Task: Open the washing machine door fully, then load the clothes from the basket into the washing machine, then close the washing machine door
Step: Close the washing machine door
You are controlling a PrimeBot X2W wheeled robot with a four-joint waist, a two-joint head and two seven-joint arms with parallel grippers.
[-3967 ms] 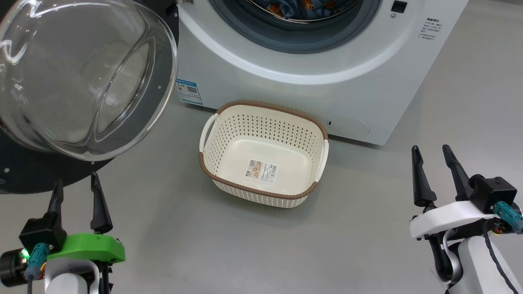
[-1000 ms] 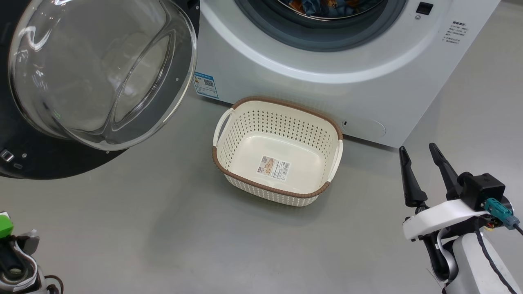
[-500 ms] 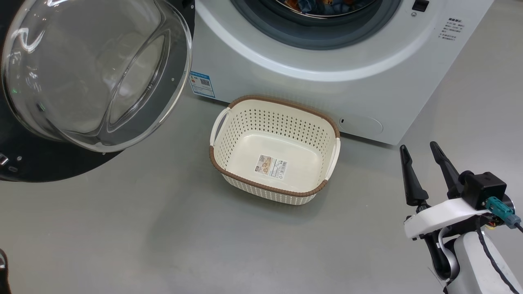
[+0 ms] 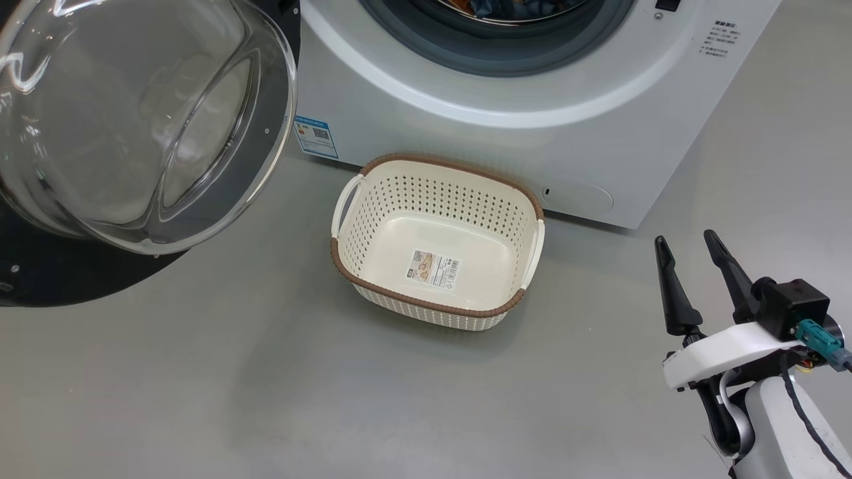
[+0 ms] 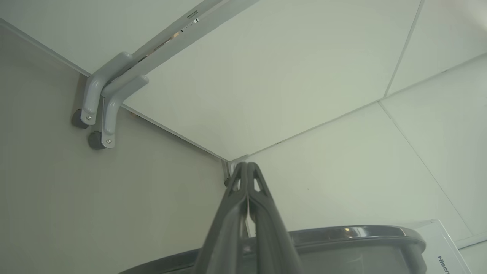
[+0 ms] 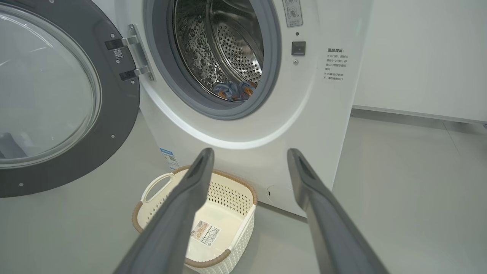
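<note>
At far left the washing machine door [image 4: 133,126] stands wide open on its metal hinge [image 6: 131,57], a stiff, weighty disc with a glossy black rim around a bulging bowl of clear glass. Both are slick, so I judge a flat push on the rim, far from the hinge, a better purchase than any pinch on the glass. The left gripper [image 5: 247,167] has its two dark fingers pressed together on nothing and points at a pale room corner [image 5: 217,154], with what looks like the door's curved edge below it. Next comes the basket [image 4: 432,199], cream perforated plastic with rounded corners, a brown woven-look rim and loop handles. It is bare but for a paper label [image 4: 434,269] on its bottom and sits on the smooth grey floor [image 4: 266,386] just before the washing machine [image 4: 506,146], a white box with a grey gasket [image 6: 274,76] and dimpled steel drum [image 6: 236,45]. The clothes [image 6: 234,90], soft, light blue fabric with orange print, lie low in the drum. At right the right gripper [image 4: 685,237] hovers spread wide and empty, well apart from the basket
</note>
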